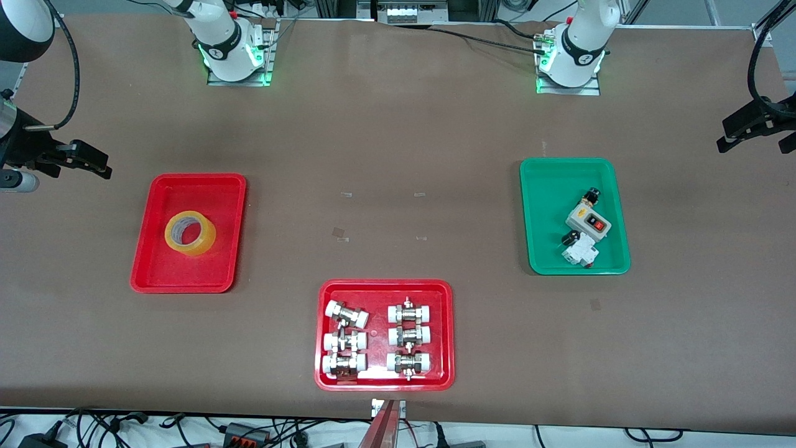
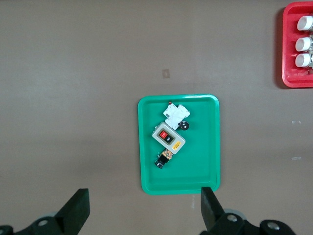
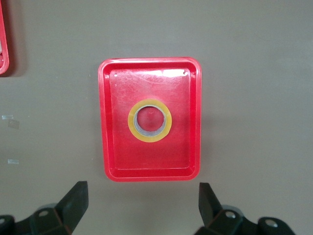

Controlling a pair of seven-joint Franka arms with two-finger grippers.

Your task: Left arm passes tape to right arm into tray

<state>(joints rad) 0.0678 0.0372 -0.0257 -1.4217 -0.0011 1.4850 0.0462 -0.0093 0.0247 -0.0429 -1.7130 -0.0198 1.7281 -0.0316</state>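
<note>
Since the tape [image 1: 189,233] lies flat in the tray [image 1: 155,274], it looks light, rigid and slick-sided; gripping across its wall through the core seems safest. Both the left gripper [image 2: 143,213] and right gripper [image 3: 142,205] hover high, jaws open, empty.

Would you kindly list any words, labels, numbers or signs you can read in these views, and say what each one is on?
No text can be read in these views.
Round black badge on each arm's base: a white mark, too small to read.
Grey switch box in the green tray: a red rocker and a yellow sticker, both too blurred to read.
Tape, red tray: no markings seen.
</note>
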